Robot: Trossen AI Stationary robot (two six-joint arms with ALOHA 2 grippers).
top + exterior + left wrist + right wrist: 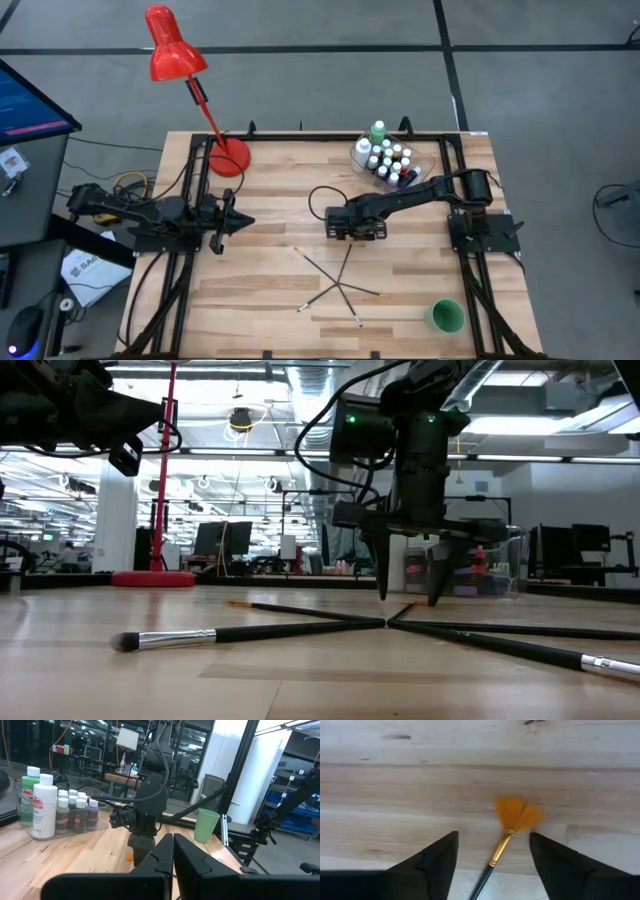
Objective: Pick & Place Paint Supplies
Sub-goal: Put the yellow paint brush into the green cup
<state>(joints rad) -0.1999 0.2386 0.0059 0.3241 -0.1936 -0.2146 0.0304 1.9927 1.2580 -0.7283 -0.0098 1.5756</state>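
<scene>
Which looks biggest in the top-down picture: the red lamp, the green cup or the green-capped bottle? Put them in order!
1. Red lamp, clearly the biggest.
2. Green cup.
3. Green-capped bottle, seen from above among the small paint bottles, so its height is hidden.

Right gripper (352, 243) points down, fingers spread, just above table (270, 210) centre; left gripper (243, 220) closed, idle at its left edge.

Red desk lamp (172, 48) at wooden table's (270, 200) far-left corner (base on top), green cup (446, 316) near-right
</scene>
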